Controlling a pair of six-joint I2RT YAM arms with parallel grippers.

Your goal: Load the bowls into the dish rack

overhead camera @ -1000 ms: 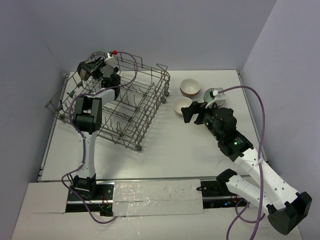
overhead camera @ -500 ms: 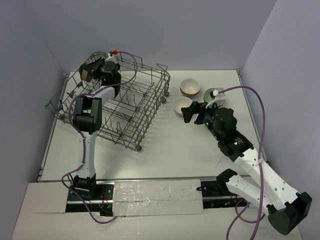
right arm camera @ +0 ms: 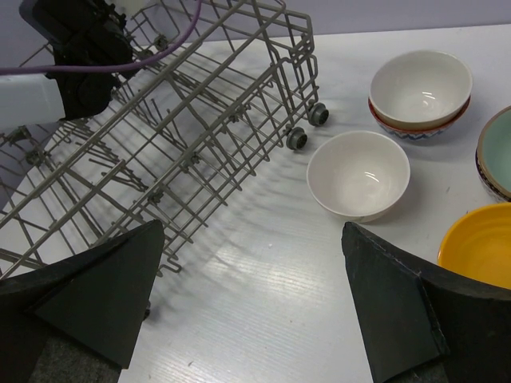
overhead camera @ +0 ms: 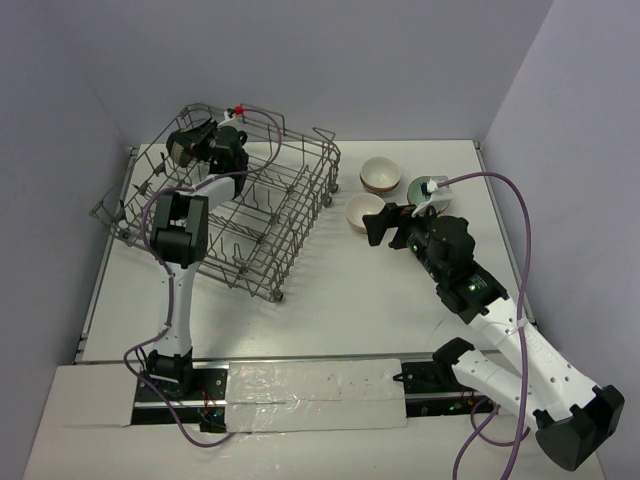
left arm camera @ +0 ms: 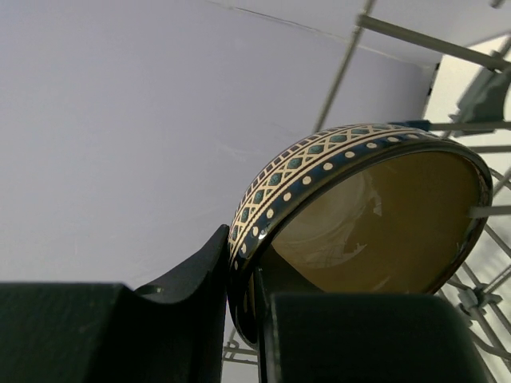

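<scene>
My left gripper [overhead camera: 190, 147] is shut on the rim of a beige-brown bowl [left arm camera: 375, 215] with a blue-white patterned outside, held on edge above the far left corner of the grey wire dish rack [overhead camera: 290, 215]. My right gripper [overhead camera: 375, 228] is open and empty above the table, just near a cream bowl [right arm camera: 358, 175]. A stack of two bowls [right arm camera: 420, 90] stands behind it. A pale green bowl [right arm camera: 497, 152] and an orange-yellow bowl [right arm camera: 479, 243] are at the right edge of the right wrist view.
The rack [right arm camera: 200, 120] is tilted and fills the left half of the table, on small wheels [right arm camera: 297, 139]. Walls close in the back and both sides. Purple cables loop over both arms.
The left gripper has moved the bowl slightly right and down over the rack's far corner. The right arm has not moved.
</scene>
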